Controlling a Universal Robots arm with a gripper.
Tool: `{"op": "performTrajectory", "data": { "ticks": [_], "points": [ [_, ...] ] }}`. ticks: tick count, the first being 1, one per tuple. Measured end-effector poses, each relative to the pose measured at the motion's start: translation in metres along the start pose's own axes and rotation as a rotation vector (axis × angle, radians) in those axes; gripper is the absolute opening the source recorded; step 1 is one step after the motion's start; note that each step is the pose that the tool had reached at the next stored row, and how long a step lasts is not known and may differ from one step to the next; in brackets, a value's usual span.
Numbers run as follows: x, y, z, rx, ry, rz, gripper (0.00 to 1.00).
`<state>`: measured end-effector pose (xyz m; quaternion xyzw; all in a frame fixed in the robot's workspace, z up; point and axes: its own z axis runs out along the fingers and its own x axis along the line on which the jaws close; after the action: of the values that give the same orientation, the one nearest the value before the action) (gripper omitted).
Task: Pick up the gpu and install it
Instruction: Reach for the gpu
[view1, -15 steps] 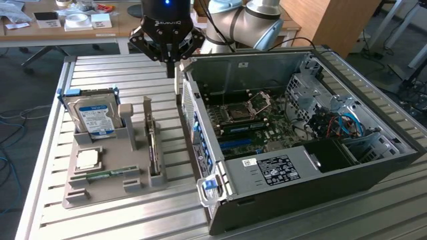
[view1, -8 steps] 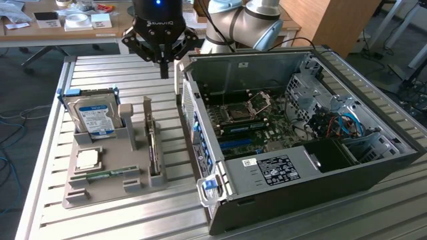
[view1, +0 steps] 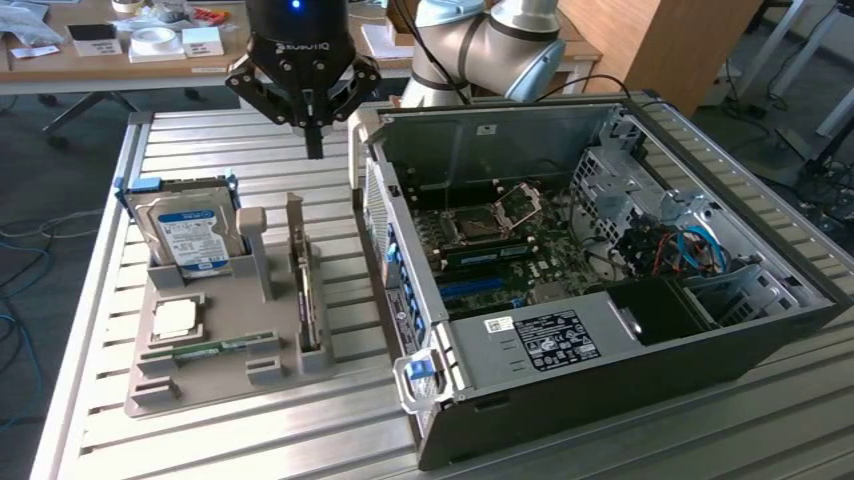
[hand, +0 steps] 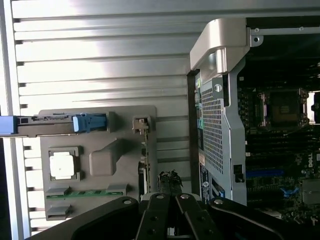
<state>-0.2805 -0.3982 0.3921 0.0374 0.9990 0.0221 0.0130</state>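
Note:
The gpu (view1: 308, 290) stands on its thin edge in a slot at the case-side end of the grey parts holder (view1: 200, 385). In the wrist view the gpu (hand: 143, 150) shows as a narrow dark strip with its silver bracket at one end. My gripper (view1: 315, 148) hangs above the slatted table behind the holder, fingers shut together with nothing between them. It is well above and beyond the card, not touching it. From the wrist camera my gripper (hand: 170, 179) sits just off the card's near end. The open computer case (view1: 400, 215) lies beside the holder with its motherboard (view1: 514, 250) exposed.
In the holder also stand a silver hard drive with a blue label (view1: 194, 235), a square processor (view1: 175, 320) and a green memory stick (view1: 214, 350). The case's wall (hand: 215, 130) rises close beside the gpu slot. A cluttered desk (view1: 134, 45) is behind the table.

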Motion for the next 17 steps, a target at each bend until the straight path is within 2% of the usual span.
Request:
{"op": "performTrajectory", "data": {
  "ticks": [4,17],
  "points": [
    [0.000,0.0000,-0.0001,0.0000,0.0001,0.000,0.11],
    [0.017,-0.0013,-0.0005,0.0000,0.0001,0.000,0.11]
  ]
}}
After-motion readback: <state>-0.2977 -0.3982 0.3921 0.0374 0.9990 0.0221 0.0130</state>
